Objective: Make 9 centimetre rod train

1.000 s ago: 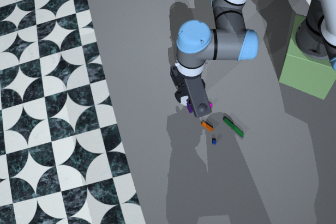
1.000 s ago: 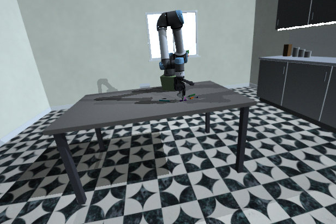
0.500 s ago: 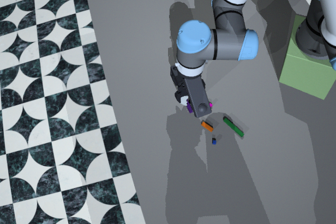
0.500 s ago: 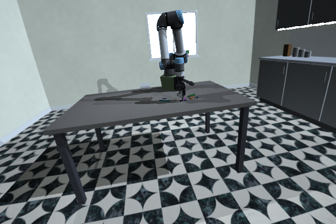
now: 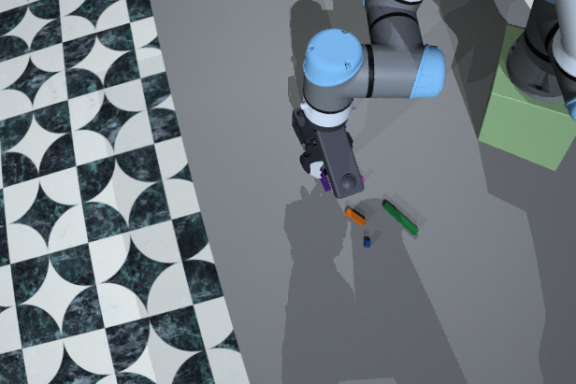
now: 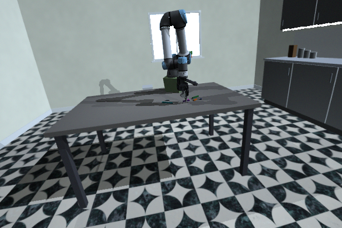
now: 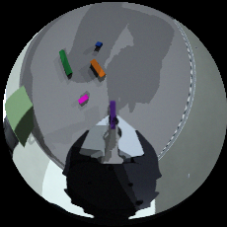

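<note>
Gripper (image 7: 113, 129) clamped on purple rod (image 7: 113, 114), rod's long axis pointing straight ahead of fingers. Green rod (image 7: 65, 63) and blue rod (image 7: 99, 45) lie beyond, left of purple rod; orange rod (image 7: 98, 68) between.

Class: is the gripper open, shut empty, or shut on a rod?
Shut on the purple rod: the gripper pinches its near end.

Single arm entering from upper right of the top view, elbow folded, wrist pointing down at centre frame, claw (image 5: 325, 182) low, jaws closed on a purple rod (image 7: 113, 114).
</note>
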Motion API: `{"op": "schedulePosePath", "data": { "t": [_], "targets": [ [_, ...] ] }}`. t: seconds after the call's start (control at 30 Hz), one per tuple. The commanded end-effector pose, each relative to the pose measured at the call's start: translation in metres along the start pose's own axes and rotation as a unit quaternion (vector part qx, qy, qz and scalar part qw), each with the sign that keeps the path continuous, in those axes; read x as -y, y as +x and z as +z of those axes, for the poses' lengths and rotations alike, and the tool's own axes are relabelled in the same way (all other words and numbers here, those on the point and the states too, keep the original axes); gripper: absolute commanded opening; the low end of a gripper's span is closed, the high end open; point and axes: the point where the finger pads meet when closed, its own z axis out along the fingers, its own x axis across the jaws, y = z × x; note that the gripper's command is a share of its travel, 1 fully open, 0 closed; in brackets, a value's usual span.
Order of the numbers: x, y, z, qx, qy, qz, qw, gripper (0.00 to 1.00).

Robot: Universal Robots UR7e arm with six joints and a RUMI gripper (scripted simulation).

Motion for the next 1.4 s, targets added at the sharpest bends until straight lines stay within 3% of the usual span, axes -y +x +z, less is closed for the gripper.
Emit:
{"op": "schedulePosePath", "data": {
  "t": [0.0,0.5,0.8,1.37],
  "targets": [
    [0.000,0.000,-0.012,0.000,0.000,0.000,1.000,0.00],
    [0.000,0.000,-0.076,0.000,0.000,0.000,1.000,0.00],
    [0.000,0.000,-0.087,0.000,0.000,0.000,1.000,0.00],
    [-0.010,-0.008,-0.088,0.000,0.000,0.016,1.000,0.00]
  ]
}}
